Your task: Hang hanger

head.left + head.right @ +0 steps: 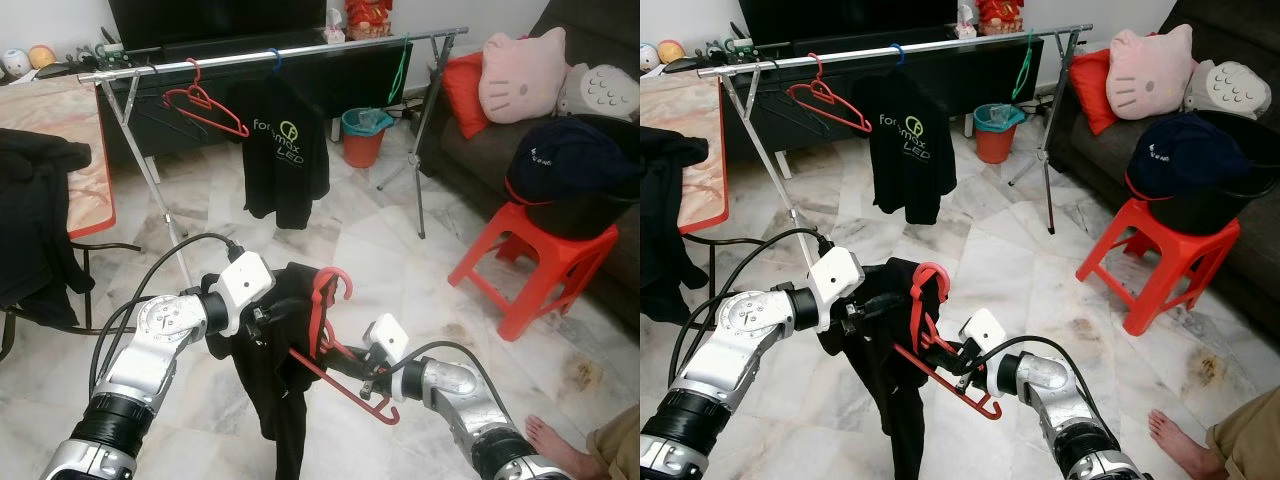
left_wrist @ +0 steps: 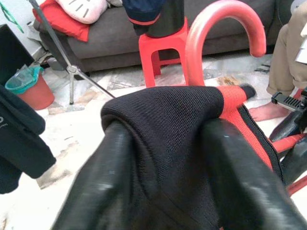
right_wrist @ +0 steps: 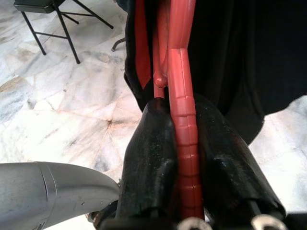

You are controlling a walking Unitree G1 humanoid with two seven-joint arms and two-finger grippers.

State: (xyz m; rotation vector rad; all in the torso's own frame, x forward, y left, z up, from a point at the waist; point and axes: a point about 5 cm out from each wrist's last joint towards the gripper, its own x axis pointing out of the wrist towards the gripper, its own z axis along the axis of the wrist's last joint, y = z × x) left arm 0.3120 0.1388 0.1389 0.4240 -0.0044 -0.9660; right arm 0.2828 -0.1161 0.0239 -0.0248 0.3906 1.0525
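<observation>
A red plastic hanger [image 1: 322, 335] with a black garment [image 1: 272, 400] draped on it is held low in front of me between both arms. My left gripper [image 1: 277, 312] is shut on the garment's collar just below the hanger's hook [image 2: 225, 19], the cloth [image 2: 168, 129] bunched between its fingers [image 2: 108, 182]. My right gripper [image 1: 354, 362] is shut on the hanger's lower arm [image 3: 184, 139]. The metal clothes rail [image 1: 300, 47] stands across the room, well beyond both grippers.
On the rail hang a red hanger [image 1: 205, 105], a black T-shirt [image 1: 280, 150] and a green hanger [image 1: 400, 65]. A red stool [image 1: 535, 260] carrying a black bucket stands to the right by the sofa. A person's foot [image 1: 555, 440] is at lower right. A chair with dark clothes [image 1: 30, 230] stands to the left.
</observation>
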